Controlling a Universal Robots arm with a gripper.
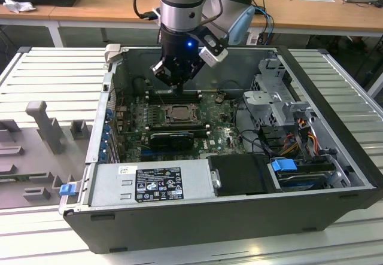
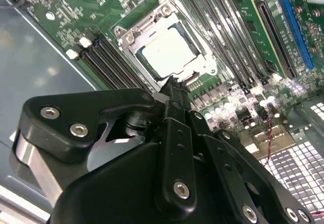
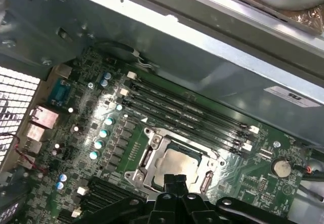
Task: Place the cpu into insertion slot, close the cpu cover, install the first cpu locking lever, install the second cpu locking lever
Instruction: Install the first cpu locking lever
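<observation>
The cpu (image 2: pixel 169 52) lies flat in the insertion slot (image 1: pixel 179 113) on the green board, its silver-grey top showing. The cpu cover (image 2: pixel 132 32) is folded down around it, framing the chip through its square cut-out. In the first wrist view the cpu (image 3: pixel 179 164) and cpu cover (image 3: pixel 148 159) sit just beyond the fingertips. My gripper (image 2: pixel 174 88) hangs a little above the socket, its two black fingers pressed together with nothing between them. In the exterior view the gripper (image 1: pixel 178 87) reaches down into the open computer case. I cannot make out the locking levers clearly.
Long black memory slots (image 3: pixel 187 114) run along both sides of the socket. The case walls (image 1: pixel 197 223) close in around the board. A power supply (image 1: pixel 149 184) sits at the front, and a drive cage with cables (image 1: pixel 281 103) is on the exterior view's right.
</observation>
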